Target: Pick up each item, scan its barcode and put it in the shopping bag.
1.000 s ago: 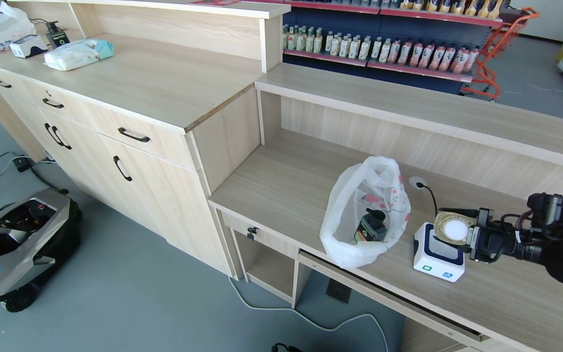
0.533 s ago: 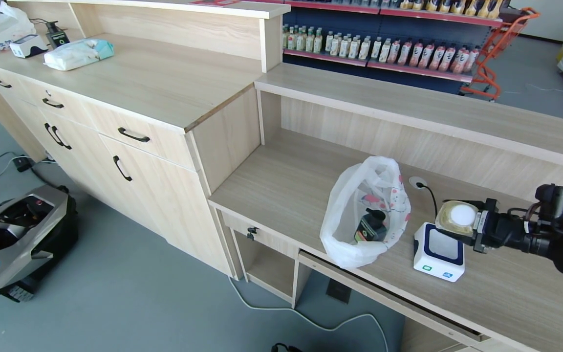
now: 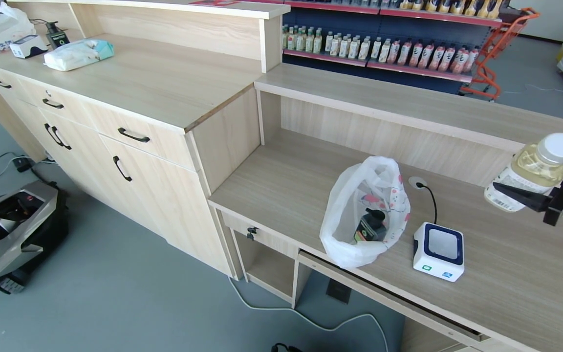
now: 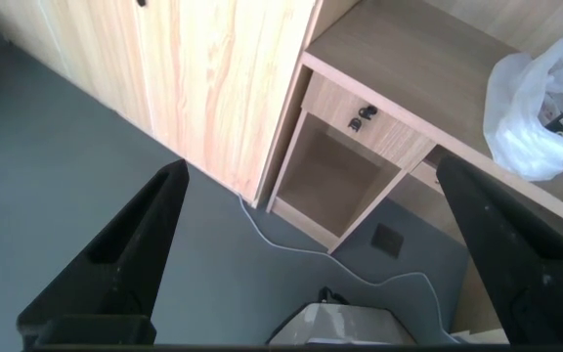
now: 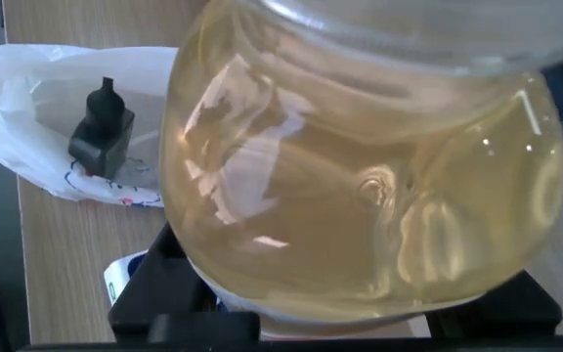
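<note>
**Bench** (image 3: 286,186): light wood, with a raised ledge along its back edge.

**Shopping bag** (image 3: 364,210): white plastic, standing open near the bench's front edge. A small dark bottle (image 3: 370,226) rests inside at the bottom.

**Scanner** (image 3: 439,251): white with a blue-framed window. It sits flat just beside the bag, close to the front edge. Its black cable (image 3: 430,198) runs back to a port in the bench top.

**Oil bottle** (image 3: 530,173): clear with yellow liquid, a white cap and a barcode label at the lower end. It is held tilted in the air above the right end of the bench, well apart from the scanner and bag.

**Right claw** (image 3: 521,195): closed around the oil bottle's lower body, one dark finger lying along the label.

**Left claw** (image 4: 311,264): fingers spread wide with nothing between them, hanging above the floor off the bench's front left corner.
</note>
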Robot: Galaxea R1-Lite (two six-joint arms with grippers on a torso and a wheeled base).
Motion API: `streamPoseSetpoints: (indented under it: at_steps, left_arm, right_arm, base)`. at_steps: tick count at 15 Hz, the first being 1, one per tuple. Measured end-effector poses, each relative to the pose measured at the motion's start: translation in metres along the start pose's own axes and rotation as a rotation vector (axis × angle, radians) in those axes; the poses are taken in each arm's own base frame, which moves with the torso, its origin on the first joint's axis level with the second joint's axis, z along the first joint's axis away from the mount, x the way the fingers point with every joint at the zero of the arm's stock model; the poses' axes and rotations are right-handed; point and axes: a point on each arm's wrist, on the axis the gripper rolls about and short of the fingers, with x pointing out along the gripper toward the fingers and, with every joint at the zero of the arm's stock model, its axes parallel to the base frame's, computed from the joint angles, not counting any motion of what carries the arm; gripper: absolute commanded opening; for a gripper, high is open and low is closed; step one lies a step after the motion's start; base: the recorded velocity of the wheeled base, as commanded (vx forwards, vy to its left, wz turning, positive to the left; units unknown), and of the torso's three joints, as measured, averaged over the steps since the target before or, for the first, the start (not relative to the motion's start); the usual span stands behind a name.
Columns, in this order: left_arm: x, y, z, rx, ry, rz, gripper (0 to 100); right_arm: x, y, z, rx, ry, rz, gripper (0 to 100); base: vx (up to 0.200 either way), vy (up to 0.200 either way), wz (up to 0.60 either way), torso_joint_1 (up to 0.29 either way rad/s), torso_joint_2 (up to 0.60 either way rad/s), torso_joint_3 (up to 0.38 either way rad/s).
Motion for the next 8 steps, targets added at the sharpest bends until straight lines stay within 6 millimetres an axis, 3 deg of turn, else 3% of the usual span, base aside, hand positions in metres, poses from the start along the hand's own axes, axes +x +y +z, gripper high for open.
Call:
streamPoseSetpoints:
  at_steps: [5, 8]
  left_arm:
    - [0.0, 0.0, 0.0, 0.0, 0.0, 0.0, 100]
    - [0.0, 0.0, 0.0, 0.0, 0.0, 0.0, 100]
  right_arm:
    - [-0.019, -0.004, 0.022, -0.055, -0.01, -0.054, 0]
    - [-0.021, -0.004, 0.029, 0.011, -0.027, -0.058, 0]
  base:
    - [0.0, 0.0, 0.0, 0.0, 0.0, 0.0]
    - [0.0, 0.0, 0.0, 0.0, 0.0, 0.0]
